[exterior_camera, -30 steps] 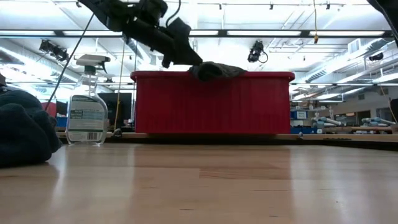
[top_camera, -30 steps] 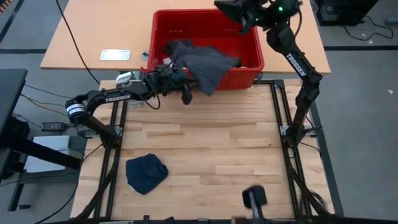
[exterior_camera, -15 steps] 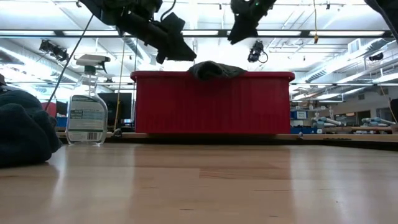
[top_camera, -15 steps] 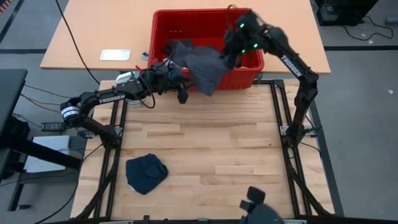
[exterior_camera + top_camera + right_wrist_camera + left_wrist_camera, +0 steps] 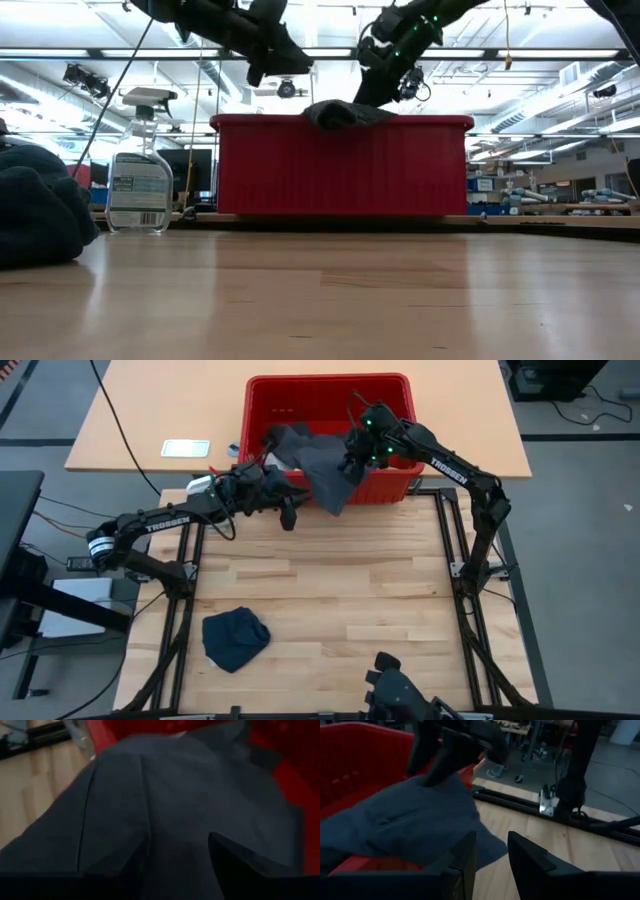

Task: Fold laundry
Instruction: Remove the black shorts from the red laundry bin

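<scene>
Over the front rim of the red basket hangs the dark grey shorts, half inside and half drooping toward the counter. Directly above the shorts' right edge, the right gripper points down at the cloth, its jaws part open and closing on it. Just off the cloth's left side is the left gripper, its jaws standing slightly apart with a narrow gap, clear of the fabric. Well apart, near the counter's front left, lies a small navy piece, crumpled. Left of the basket stands a clear spray bottle.
</scene>
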Controlling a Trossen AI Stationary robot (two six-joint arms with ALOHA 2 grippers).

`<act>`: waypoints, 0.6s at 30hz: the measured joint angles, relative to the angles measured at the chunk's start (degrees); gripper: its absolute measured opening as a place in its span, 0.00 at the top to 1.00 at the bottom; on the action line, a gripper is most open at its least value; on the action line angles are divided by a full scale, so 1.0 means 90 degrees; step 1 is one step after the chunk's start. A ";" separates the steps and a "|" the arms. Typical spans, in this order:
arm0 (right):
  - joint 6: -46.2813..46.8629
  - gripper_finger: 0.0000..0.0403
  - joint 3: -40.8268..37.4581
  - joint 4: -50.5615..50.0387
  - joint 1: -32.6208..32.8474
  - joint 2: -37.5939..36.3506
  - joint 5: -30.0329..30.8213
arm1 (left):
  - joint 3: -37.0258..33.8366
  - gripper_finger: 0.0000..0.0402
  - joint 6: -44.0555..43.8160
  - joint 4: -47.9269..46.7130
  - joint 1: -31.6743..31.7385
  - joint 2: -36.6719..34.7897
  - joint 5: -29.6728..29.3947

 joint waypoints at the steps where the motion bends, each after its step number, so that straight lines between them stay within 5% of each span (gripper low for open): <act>1: -0.0048 0.48 -0.0091 0.0066 -0.0019 -0.0003 -0.0115 | 0.0000 0.72 0.0026 -0.0044 0.0030 -0.0022 0.0000; 6: -0.0142 0.59 -0.0356 0.0412 -0.0035 -0.0014 -0.0764 | 0.0005 0.72 0.0026 -0.0469 0.0159 -0.0031 0.0000; 11: -0.0251 0.90 -0.0370 0.0561 -0.0029 -0.0005 -0.0947 | 0.0005 0.72 0.0031 -0.0749 0.0159 -0.0031 -0.0002; 18: 0.0626 0.99 0.0112 0.1002 -0.0038 -0.0035 0.0454 | 0.0002 0.72 0.0045 -0.0739 0.0328 -0.0031 -0.0002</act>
